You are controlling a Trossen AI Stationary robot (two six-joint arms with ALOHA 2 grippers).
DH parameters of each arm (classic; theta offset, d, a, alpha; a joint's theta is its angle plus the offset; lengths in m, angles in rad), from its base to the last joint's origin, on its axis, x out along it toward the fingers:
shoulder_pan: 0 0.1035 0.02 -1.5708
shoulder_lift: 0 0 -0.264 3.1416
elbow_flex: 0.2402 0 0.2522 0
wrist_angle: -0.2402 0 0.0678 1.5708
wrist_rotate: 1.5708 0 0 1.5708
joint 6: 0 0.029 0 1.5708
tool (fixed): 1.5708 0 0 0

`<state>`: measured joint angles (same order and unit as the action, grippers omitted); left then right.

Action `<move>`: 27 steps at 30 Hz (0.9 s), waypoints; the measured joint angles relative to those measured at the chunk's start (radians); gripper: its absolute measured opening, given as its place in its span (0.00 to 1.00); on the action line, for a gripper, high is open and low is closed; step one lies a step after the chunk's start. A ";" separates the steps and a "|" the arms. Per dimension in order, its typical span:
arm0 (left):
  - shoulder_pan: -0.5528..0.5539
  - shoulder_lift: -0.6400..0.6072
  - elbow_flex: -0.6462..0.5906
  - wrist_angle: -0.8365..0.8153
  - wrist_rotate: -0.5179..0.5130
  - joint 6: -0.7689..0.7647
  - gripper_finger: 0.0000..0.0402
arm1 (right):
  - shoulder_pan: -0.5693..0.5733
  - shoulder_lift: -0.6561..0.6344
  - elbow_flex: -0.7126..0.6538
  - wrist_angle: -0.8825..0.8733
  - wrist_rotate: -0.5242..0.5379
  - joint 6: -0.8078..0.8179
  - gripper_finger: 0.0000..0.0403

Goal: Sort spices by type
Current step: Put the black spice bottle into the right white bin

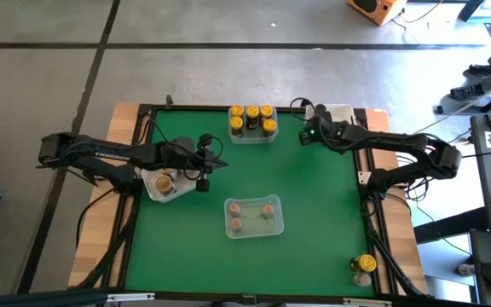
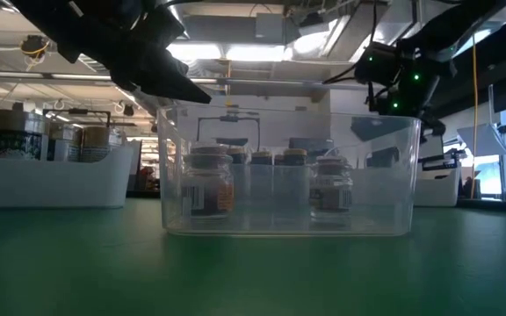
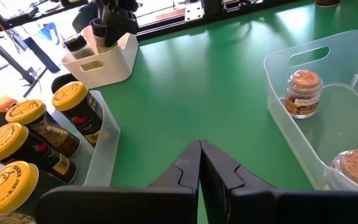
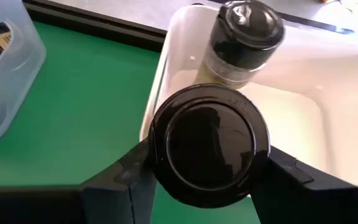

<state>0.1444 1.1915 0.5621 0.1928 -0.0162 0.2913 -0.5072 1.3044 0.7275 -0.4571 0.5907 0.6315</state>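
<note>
Currently, a dark-lidded spice jar is held between the fingers of the right claw, which is closed on its round lid from both sides, just in front of a white tub at the far right corner of the desk. One more dark-lidded jar is standing upright inside this tub, just beyond the held one. The left claw is seen with its fingers pressed together and with nothing between them; it hangs over bare green surface. To one side of it a clear tub with yellow-lidded jars is found, and to the other side a second clear tub holding tan-lidded jars. In the high view, two more jars are left near the front right corner, well apart from both claws, so the sorting seems not finished. The jars are judged to be light and stiff, probably glass with a smooth plastic lid, so they may slip or tip if squeezed off-centre. A hold across the lid rim, as it is shown now, or on the body just under the lid, seems the safest.
</note>
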 joint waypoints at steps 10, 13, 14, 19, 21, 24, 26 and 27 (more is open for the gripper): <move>0.000 0.000 0.000 0.002 0.000 0.000 0.01 | -0.005 0.051 -0.034 0.085 0.003 0.014 0.50; 0.000 0.000 0.000 0.002 0.000 -0.001 0.01 | -0.005 0.066 -0.035 0.098 -0.002 0.011 0.50; 0.000 0.000 0.000 0.002 0.000 -0.001 0.01 | -0.005 0.067 -0.036 0.104 -0.001 0.005 0.51; 0.000 0.001 0.000 -0.001 0.000 -0.001 0.01 | -0.004 0.069 -0.037 0.116 -0.011 -0.009 0.68; 0.000 0.001 0.000 -0.001 0.000 -0.002 0.01 | -0.004 0.070 -0.038 0.114 -0.009 -0.010 0.75; 0.000 0.001 0.000 -0.001 0.000 -0.002 0.01 | -0.004 0.070 -0.038 0.114 -0.006 -0.010 0.81; 0.000 0.001 0.000 -0.002 0.000 -0.002 0.01 | -0.004 0.070 -0.038 0.114 0.000 -0.010 0.83; 0.000 0.001 0.000 -0.002 0.000 -0.003 0.01 | -0.004 0.070 -0.038 0.114 0.000 -0.011 0.84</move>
<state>0.1440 1.1923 0.5621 0.1913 -0.0158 0.2879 -0.5110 1.3739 0.6895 -0.3435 0.5907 0.6210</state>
